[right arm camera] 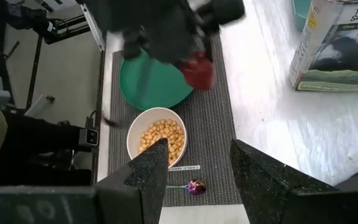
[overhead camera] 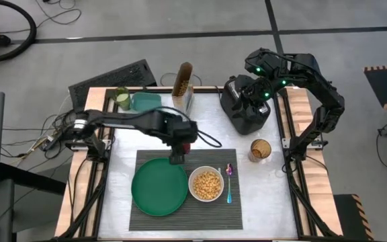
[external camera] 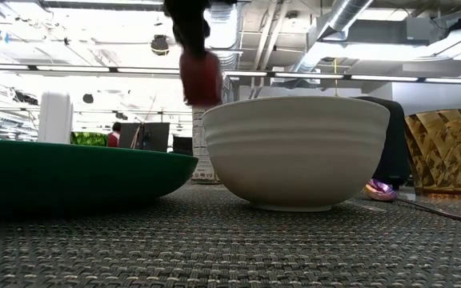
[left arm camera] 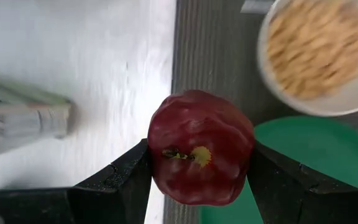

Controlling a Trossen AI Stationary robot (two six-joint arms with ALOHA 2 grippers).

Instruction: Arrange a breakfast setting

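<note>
The dark ribbed placemat [overhead camera: 185,202] lies at the table's near middle. On it stand the green plate [overhead camera: 158,188], the white bowl [overhead camera: 206,184] filled with cereal, and the blue-and-pink spoon [overhead camera: 229,183] to the bowl's right. My left gripper [overhead camera: 179,149] is shut on the red apple [left arm camera: 201,146] above the placemat's far edge, beside the plate's far rim. My right gripper [right arm camera: 197,168] is open and empty, high over the black toaster [overhead camera: 246,107] at the far right. The bagel is out of view. My left gripper pinches the apple by two opposite sides [left arm camera: 157,155] between its two fingers [left arm camera: 126,180]. The fingers come from above, pointing down. The apple is lifted clear of the placemat and hangs below the gripper in the low view [external camera: 201,78], one dimpled end [left arm camera: 191,154] facing the wrist camera.
A cereal box [overhead camera: 183,87], a teal container [overhead camera: 145,101] and a green cup [overhead camera: 121,99] stand along the far edge. An amber glass [overhead camera: 261,149] stands right of the placemat. Bare white table lies between the placemat and the far things.
</note>
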